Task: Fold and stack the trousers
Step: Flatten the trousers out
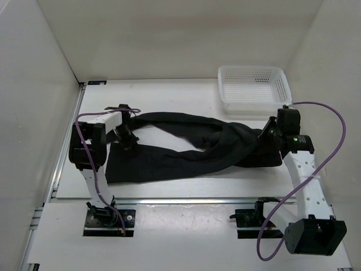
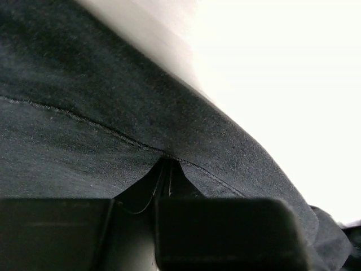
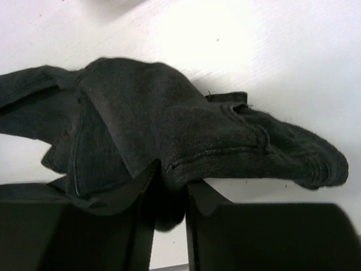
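At opposite ends, left gripper touches and right gripper pinches the trousers.

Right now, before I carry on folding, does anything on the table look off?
Yes: the trousers are twisted just right of their middle, the two legs crossing and bunching toward the right end instead of lying flat. The basket looks fine.

One pair of black soft-cloth trousers lies lengthwise across the bench, left to right. Legs twisted, crossing near the middle; cloth rumpled, not folded. Wider portion spread flat at left. Right end bunched, its seamed edge raised off the surface.
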Controlling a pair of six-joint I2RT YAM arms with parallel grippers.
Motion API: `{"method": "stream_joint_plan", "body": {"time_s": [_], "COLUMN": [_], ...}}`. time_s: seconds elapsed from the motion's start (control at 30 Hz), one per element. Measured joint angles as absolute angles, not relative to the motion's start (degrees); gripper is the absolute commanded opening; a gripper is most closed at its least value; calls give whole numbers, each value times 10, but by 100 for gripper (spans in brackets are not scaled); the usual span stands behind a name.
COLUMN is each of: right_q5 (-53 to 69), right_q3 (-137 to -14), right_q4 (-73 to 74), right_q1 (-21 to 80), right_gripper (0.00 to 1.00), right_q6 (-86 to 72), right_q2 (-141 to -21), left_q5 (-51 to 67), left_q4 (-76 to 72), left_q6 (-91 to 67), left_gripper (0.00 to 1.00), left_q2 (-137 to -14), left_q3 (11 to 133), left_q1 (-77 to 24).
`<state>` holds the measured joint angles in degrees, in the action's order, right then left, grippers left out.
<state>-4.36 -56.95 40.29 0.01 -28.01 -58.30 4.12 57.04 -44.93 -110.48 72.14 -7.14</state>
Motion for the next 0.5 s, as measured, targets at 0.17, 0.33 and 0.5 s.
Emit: {"method": "stream_joint_plan", "body": {"time_s": [0.17,0.33,0.5], "right_q5": [-24,18,62], "right_q3": [-516,-463,-441], "right_q4": [406,409,425], "right_q1": [0,0,2], "right_gripper": [53,82,81], "right_q6": [-290,-315,-329], "right_q2": [-543,-524,-508], "left_q5": [36,-11,-68], "left_q4": [572,589,614], "left_q6": [-428,-406,-387], "left_gripper": [13,13,25], "left_q2": [-1113,-1138,-1146], "left_q3": [736,796,894], "left_q1": [-19,51,87]}}
